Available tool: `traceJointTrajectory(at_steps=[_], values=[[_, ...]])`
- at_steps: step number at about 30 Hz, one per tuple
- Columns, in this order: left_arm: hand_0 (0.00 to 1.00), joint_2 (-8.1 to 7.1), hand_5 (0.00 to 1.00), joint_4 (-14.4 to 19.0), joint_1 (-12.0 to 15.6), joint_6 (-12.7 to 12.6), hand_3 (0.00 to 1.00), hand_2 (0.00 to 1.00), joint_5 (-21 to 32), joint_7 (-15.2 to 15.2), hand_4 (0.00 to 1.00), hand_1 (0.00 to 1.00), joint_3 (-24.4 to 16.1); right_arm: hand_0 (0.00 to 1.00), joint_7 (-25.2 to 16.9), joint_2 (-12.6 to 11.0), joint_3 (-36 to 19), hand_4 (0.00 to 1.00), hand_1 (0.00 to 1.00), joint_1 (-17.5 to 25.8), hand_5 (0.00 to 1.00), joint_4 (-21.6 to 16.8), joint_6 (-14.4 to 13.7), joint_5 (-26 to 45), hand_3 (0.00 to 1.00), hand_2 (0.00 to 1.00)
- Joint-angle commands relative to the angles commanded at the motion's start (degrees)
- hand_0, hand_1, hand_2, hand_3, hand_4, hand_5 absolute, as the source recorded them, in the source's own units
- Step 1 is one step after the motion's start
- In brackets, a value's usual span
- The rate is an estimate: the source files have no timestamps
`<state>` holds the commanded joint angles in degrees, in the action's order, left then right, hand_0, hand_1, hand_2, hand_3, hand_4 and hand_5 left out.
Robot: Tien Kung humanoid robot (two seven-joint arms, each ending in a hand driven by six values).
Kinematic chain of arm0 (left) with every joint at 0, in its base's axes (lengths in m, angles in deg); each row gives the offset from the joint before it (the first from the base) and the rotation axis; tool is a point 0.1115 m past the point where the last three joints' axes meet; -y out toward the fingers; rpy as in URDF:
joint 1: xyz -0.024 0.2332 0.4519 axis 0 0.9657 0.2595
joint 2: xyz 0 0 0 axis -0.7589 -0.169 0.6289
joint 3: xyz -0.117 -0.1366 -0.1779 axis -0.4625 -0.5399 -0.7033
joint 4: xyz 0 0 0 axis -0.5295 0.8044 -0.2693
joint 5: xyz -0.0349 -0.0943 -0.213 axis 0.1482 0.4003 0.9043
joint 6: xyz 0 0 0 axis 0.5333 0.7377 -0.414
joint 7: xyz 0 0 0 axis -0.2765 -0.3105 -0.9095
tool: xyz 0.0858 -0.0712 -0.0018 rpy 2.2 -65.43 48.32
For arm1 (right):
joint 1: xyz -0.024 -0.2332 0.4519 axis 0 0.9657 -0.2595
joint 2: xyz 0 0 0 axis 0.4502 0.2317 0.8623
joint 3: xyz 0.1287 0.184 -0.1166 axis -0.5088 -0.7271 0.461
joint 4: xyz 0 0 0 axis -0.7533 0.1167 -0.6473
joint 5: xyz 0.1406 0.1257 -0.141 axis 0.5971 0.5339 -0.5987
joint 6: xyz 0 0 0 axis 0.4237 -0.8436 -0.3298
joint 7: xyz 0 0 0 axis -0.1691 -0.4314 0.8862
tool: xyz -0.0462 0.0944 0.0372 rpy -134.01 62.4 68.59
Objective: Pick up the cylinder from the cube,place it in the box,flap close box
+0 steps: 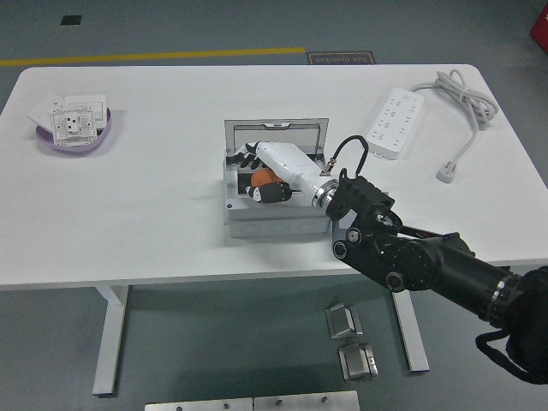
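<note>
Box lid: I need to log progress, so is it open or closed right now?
Open. The box lid stands up behind the box, with the right hand at the opening and the orange cylinder inside.

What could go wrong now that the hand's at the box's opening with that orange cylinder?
1. The right hand sits at the opening of the grey box with the orange cylinder under its fingers; if they have not fully let go, withdrawing could drag it back out.
2. The lid stands upright just behind the hand, so a careless lift could knock it.
3. The wrist cable loops near the box's right wall and might snag there.
</note>
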<state>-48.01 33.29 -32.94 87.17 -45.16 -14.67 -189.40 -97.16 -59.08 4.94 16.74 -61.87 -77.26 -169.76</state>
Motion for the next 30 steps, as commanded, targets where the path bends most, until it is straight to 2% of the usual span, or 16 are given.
traceJointTrajectory(at_steps=[2,7,11,19,23,26,30], values=[[0.622,0.02,0.057,0.00,-0.04,0.00,0.594,0.550,0.07,0.00,0.502,0.599,0.14,0.533,-0.08,-0.09,-0.08,0.783,0.554,0.05,0.248,0.10,-0.01,-0.03,0.684,0.619],[0.622,0.19,0.057,0.00,0.04,0.04,0.594,0.550,-0.07,-0.04,0.502,0.599,0.00,0.533,0.29,-0.72,-0.73,0.783,0.554,0.38,0.248,-1.24,0.10,-0.03,0.684,0.619],[0.622,0.48,0.057,0.00,0.38,0.07,0.595,0.549,-0.70,-0.11,0.500,0.597,-0.82,0.525,1.14,-2.64,-1.78,0.797,0.549,1.03,0.268,-5.58,0.58,1.56,0.682,0.609],[0.622,0.97,0.059,0.00,0.88,0.18,0.595,0.549,-1.75,-0.28,0.499,0.597,-2.03,0.520,4.14,-7.58,-5.54,0.820,0.542,1.92,0.296,-15.94,3.65,5.27,0.680,0.600],[0.622,1.06,0.060,0.00,0.93,0.23,0.595,0.548,-1.86,-0.39,0.498,0.596,-2.04,0.507,5.13,-8.56,-7.60,0.811,0.524,0.57,0.299,-20.06,5.06,6.57,0.673,0.602],[0.622,1.09,0.059,0.00,0.87,0.30,0.594,0.547,-1.98,-0.49,0.496,0.593,-1.98,0.508,5.49,-8.52,-9.47,0.795,0.513,-1.52,0.304,-19.76,5.75,6.56,0.671,0.604],[0.622,0.95,0.059,0.00,0.83,0.38,0.594,0.547,-2.46,-0.62,0.496,0.593,-2.18,0.508,4.90,-7.68,-10.98,0.795,0.513,-4.85,0.304,-15.90,6.31,7.72,0.671,0.604]])
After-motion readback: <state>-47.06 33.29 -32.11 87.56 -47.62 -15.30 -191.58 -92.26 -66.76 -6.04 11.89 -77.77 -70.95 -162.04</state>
